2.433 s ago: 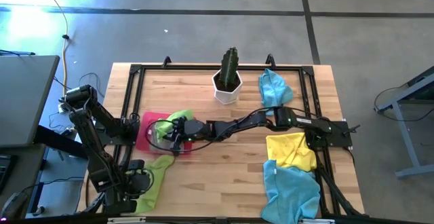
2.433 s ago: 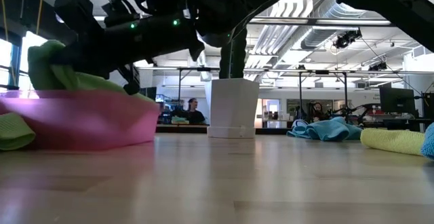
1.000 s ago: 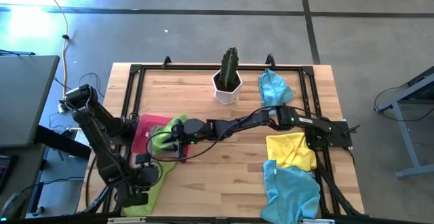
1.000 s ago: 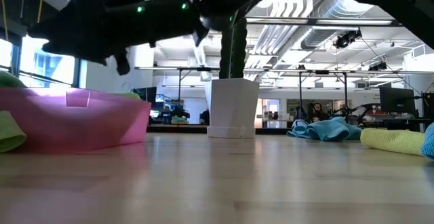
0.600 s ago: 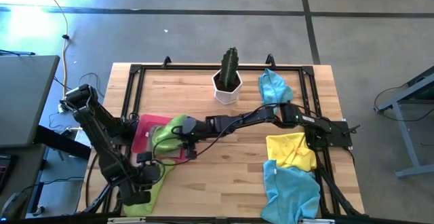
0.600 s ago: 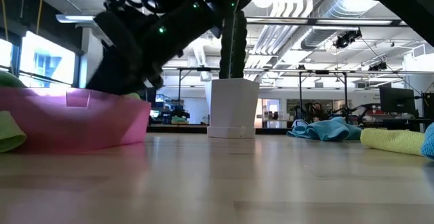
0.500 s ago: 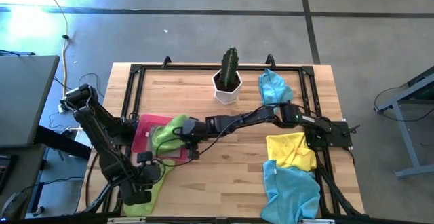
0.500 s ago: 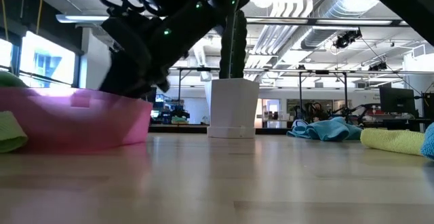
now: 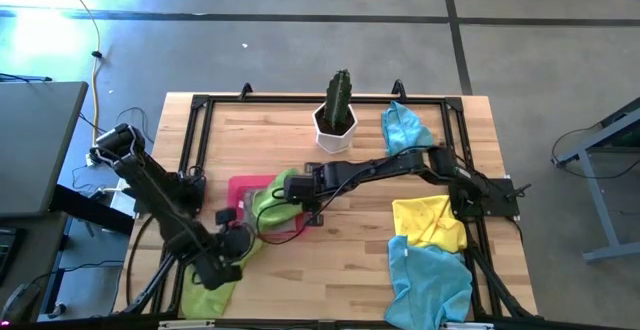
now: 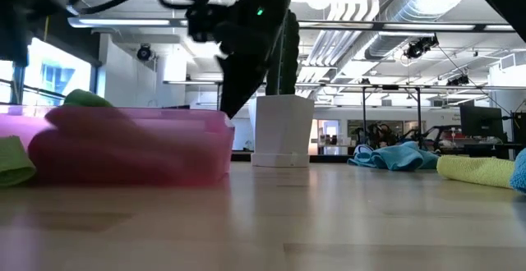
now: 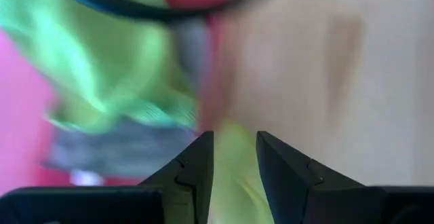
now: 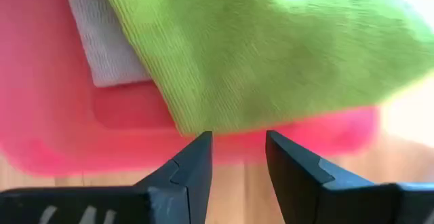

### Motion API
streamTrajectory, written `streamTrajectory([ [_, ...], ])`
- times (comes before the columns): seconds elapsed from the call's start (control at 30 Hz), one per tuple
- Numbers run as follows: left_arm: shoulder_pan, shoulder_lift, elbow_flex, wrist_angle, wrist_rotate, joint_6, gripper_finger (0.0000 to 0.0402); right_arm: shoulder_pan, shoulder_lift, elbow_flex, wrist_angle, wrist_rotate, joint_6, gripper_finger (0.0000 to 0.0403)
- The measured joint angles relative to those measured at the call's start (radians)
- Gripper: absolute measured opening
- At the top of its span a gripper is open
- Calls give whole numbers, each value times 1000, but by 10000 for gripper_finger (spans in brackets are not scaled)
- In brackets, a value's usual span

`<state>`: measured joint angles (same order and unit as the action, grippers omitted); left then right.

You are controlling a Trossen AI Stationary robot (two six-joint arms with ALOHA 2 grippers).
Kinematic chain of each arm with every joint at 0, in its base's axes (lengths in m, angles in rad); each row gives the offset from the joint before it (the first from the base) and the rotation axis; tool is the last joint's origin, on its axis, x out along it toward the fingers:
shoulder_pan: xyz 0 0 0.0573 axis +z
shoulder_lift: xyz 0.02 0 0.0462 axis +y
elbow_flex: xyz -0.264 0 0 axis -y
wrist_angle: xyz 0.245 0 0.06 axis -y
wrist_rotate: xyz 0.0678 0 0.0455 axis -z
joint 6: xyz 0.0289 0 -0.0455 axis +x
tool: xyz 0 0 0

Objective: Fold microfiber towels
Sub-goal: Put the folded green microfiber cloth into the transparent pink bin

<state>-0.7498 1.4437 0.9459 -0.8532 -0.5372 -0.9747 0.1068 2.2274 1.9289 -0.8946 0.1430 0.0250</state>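
R gripper (image 9: 296,202) over green towel (image 9: 272,199) (pink tray (image 9: 240,188)).

place: open lab/workshop hall | evidence: exposed ceiling ducts (image 10: 386,12), strip lighting, concrete floor (image 9: 300,60)

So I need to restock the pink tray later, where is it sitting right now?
In the high view the pink tray lies on the table's left-centre, in front of the potted cactus, holding a lime green towel under the right hand.
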Motion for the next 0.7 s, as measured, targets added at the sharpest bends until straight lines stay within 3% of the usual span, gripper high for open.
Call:
streamTrajectory([
  [0.13,79,0,0,-21,-87,132,103,26,-63,0,-123,86,0,129],
  [0.33,175,4,0,-13,-70,332,104,46,-111,-22,-185,113,2,129],
  [0.5,236,7,-1,-6,12,360,116,47,-112,-109,-112,116,7,129],
  [0.7,279,7,-1,57,120,390,162,50,-112,-171,12,115,19,129],
])
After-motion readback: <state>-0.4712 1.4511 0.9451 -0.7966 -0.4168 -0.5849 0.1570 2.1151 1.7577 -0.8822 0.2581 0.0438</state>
